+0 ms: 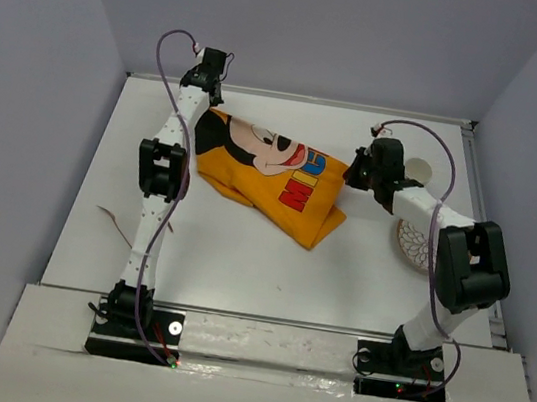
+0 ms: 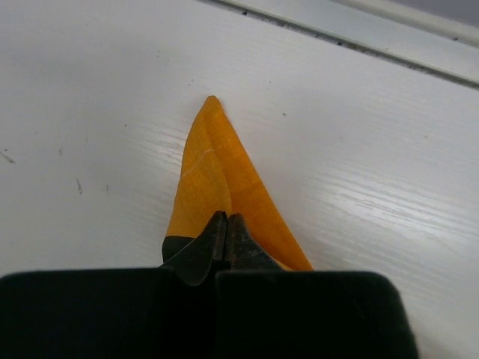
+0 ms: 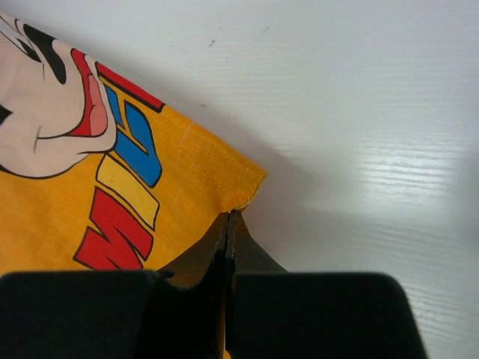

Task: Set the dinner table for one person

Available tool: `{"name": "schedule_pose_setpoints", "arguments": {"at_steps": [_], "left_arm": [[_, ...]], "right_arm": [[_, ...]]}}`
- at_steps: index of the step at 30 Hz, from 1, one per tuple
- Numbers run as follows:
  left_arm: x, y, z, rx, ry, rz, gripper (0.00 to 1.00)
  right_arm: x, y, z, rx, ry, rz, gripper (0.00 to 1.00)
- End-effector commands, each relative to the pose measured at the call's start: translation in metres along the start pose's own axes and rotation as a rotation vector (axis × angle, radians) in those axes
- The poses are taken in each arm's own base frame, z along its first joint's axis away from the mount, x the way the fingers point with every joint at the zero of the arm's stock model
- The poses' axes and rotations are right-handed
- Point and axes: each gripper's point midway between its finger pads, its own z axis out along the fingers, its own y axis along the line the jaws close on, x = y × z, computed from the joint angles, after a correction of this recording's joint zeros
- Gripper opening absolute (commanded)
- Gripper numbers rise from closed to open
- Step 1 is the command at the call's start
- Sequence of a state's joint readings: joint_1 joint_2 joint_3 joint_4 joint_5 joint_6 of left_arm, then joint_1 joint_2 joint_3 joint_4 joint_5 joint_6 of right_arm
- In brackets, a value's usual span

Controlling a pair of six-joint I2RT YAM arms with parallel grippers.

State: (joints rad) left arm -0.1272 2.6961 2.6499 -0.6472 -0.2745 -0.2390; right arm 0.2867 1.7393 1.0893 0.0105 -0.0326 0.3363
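Laying out the mat (image 1: pixel 272 176), probably the first step of the setting. Clamped tight on one folded, pointed corner with the left gripper (image 2: pixel 224 223), and on the edge beside the printed letters with the right gripper (image 3: pixel 227 223). Next, likely: letting go of the mat with both grippers. Thin orange woven cloth, soft and creased. Under and all around the mat, the smooth white dinner table (image 1: pixel 240 257). Right of the mat, a round patterned plate (image 1: pixel 410 244).

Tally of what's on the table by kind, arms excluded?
orange cloth mat: 1
patterned plate: 1
white cup or bowl: 1
thin brown utensils, partly hidden by the left arm: 2
Total: 5
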Motion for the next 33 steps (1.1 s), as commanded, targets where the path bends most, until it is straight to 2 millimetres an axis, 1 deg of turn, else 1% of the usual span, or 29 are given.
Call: {"name": "schedule_pose_setpoints", "arguments": {"at_steps": [1, 3, 4, 5, 6, 7, 8, 9, 10, 11, 13, 14, 15, 16, 17, 18, 19, 20, 21, 22, 24, 25, 27, 28, 29, 30, 31, 32, 33], "left_arm": [[-0.094, -0.015, -0.093, 0.117, -0.194, -0.073, 0.0], [-0.116, -0.026, -0.128, 0.166, -0.253, -0.086, 0.0], [-0.136, -0.029, -0.161, 0.203, -0.307, -0.105, 0.0], [-0.144, -0.032, -0.177, 0.225, -0.33, -0.111, 0.0], [-0.153, -0.038, -0.199, 0.253, -0.361, -0.115, 0.0], [-0.16, -0.04, -0.215, 0.268, -0.385, -0.12, 0.0], [-0.172, -0.038, -0.245, 0.288, -0.427, -0.132, 0.0], [-0.178, -0.039, -0.261, 0.302, -0.45, -0.138, 0.0], [-0.18, -0.044, -0.277, 0.323, -0.467, -0.135, 0.0], [-0.189, -0.041, -0.305, 0.348, -0.504, -0.147, 0.0], [-0.196, -0.04, -0.333, 0.38, -0.537, -0.159, 0.0], [-0.202, -0.035, -0.361, 0.407, -0.573, -0.171, 0.0], [-0.204, -0.032, -0.372, 0.419, -0.583, -0.179, 0.0], [-0.207, -0.03, -0.385, 0.433, -0.598, -0.184, 0.0], [-0.212, -0.02, -0.413, 0.451, -0.635, -0.199, 0.0], [-0.21, -0.016, -0.422, 0.456, -0.637, -0.198, 0.0], [-0.213, -0.006, -0.45, 0.475, -0.674, -0.21, 0.0], [-0.212, -0.001, -0.459, 0.481, -0.682, -0.211, 0.0], [-0.212, 0.004, -0.473, 0.49, -0.698, -0.217, 0.0], [-0.21, 0.015, -0.496, 0.504, -0.723, -0.22, 0.0], [-0.205, 0.028, -0.519, 0.514, -0.755, -0.219, 0.0], [-0.198, 0.039, -0.538, 0.525, -0.785, -0.223, 0.0], [-0.185, 0.046, -0.546, 0.544, -0.797, -0.223, 0.0], [-0.163, 0.039, -0.515, 0.526, -0.722, -0.203, 0.0], [-0.144, 0.044, -0.509, 0.531, -0.705, -0.217, 0.0], [-0.15, 0.053, -0.538, 0.561, -0.771, -0.252, 0.0], [-0.139, 0.054, -0.532, 0.568, -0.76, -0.266, 0.0], [-0.1, 0.049, -0.489, 0.556, -0.679, -0.284, 0.0], [-0.091, 0.05, -0.485, 0.57, -0.683, -0.309, 0.0]], "right_arm": [[-0.042, 0.005, -0.025, -0.014, -0.154, 0.0, 0.0], [-0.051, 0.003, -0.035, 0.006, -0.189, 0.0, 0.0], [-0.059, 0.006, -0.047, 0.0, -0.221, 0.001, 0.0], [-0.063, 0.007, -0.054, -0.005, -0.236, 0.001, 0.0], [-0.074, 0.013, -0.069, -0.023, -0.274, -0.001, 0.0], [-0.075, 0.014, -0.076, -0.031, -0.285, 0.0, 0.0], [-0.081, 0.017, -0.084, -0.039, -0.305, -0.002, 0.0], [-0.084, 0.018, -0.093, -0.044, -0.316, -0.001, 0.0], [-0.094, 0.023, -0.111, -0.057, -0.355, -0.002, 0.0], [-0.101, 0.025, -0.122, -0.062, -0.379, -0.005, 0.0], [-0.108, 0.029, -0.141, -0.073, -0.403, -0.011, 0.0], [-0.122, 0.035, -0.162, -0.095, -0.453, -0.015, 0.0], [-0.12, 0.036, -0.169, -0.095, -0.443, -0.019, 0.0], [-0.124, 0.04, -0.178, -0.112, -0.451, -0.023, 0.0], [-0.13, 0.043, -0.192, -0.121, -0.475, -0.023, 0.0], [-0.13, 0.053, -0.199, -0.174, -0.47, -0.032, 0.0], [-0.131, 0.057, -0.203, -0.191, -0.47, -0.034, 0.0], [-0.132, 0.061, -0.21, -0.214, -0.474, -0.037, 0.0], [-0.131, 0.064, -0.213, -0.23, -0.467, -0.038, 0.0], [-0.127, 0.07, -0.215, -0.261, -0.451, -0.046, 0.0], [-0.124, 0.073, -0.22, -0.282, -0.44, -0.05, 0.0], [-0.123, 0.074, -0.223, -0.292, -0.438, -0.053, 0.0], [-0.124, 0.076, -0.231, -0.3, -0.45, -0.057, 0.0], [-0.124, 0.076, -0.235, -0.304, -0.455, -0.058, 0.0], [-0.126, 0.079, -0.245, -0.317, -0.473, -0.064, 0.0], [-0.128, 0.08, -0.25, -0.321, -0.485, -0.065, 0.0], [-0.129, 0.081, -0.255, -0.325, -0.493, -0.066, 0.0], [-0.133, 0.082, -0.265, -0.329, -0.513, -0.074, 0.0], [-0.134, 0.083, -0.269, -0.333, -0.52, -0.077, 0.0]]}}
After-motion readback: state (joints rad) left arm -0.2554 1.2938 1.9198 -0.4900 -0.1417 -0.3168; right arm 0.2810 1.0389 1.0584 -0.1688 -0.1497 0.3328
